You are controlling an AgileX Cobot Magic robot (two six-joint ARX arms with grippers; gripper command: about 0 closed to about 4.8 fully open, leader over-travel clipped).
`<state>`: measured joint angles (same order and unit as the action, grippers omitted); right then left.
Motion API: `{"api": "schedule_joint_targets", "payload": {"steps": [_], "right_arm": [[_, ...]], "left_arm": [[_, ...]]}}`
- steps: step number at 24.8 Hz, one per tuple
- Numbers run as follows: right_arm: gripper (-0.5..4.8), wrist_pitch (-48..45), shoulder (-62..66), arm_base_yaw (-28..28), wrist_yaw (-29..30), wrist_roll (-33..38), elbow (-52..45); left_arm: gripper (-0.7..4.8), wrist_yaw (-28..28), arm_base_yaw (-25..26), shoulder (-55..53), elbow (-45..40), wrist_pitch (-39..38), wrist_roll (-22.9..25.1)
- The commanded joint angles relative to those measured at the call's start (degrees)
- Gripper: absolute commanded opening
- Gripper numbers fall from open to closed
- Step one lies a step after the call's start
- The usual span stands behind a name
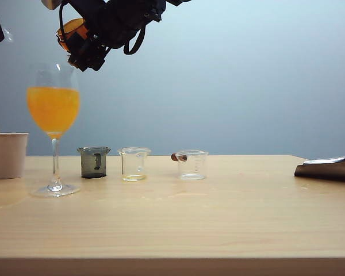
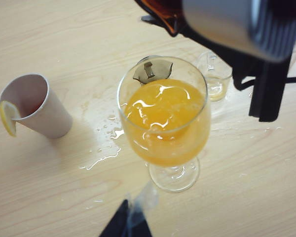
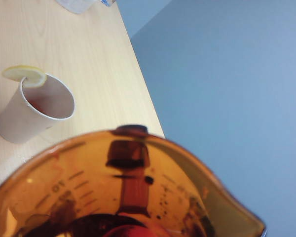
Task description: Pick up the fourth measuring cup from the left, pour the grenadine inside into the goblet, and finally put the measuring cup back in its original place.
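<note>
Overhead, right end effector (image 1: 83, 49) gripping amber measuring cup (image 1: 69, 30) above goblet (image 1: 53, 109).

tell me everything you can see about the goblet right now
The goblet is a tall, clear stemmed glass with a round foot, standing upright on the wooden table near its left end, between the white paper cup and the dark grey cup. Its bowl holds opaque orange liquid to well below the rim; no red layer shows. Small spills wet the table beside it. Nothing touches it: the right hand holds the amber measuring cup tilted above its rim.
</note>
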<state>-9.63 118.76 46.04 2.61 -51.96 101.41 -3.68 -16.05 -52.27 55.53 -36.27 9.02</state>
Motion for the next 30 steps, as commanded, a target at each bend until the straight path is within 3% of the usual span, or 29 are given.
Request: {"api": "schedule_joint_targets", "payload": {"steps": [1,23,30], "right_arm": [[1.07,-3.4,-0.5,0.1,-0.1,-2.8,0.3],[1.07,-4.3,-0.5,0.0,2.3,-18.4,0.3],[1.07,-4.3,-0.5,0.0,2.5,-20.5,0.2]], "left_arm": [[-0.05,-0.2,0.0,0.1,0.1,0.2,0.0],[-0.05,-0.2,0.0,0.1,0.1,0.2,0.0],[-0.05,-0.1,0.0,0.1,0.1,0.2,0.0]]}}
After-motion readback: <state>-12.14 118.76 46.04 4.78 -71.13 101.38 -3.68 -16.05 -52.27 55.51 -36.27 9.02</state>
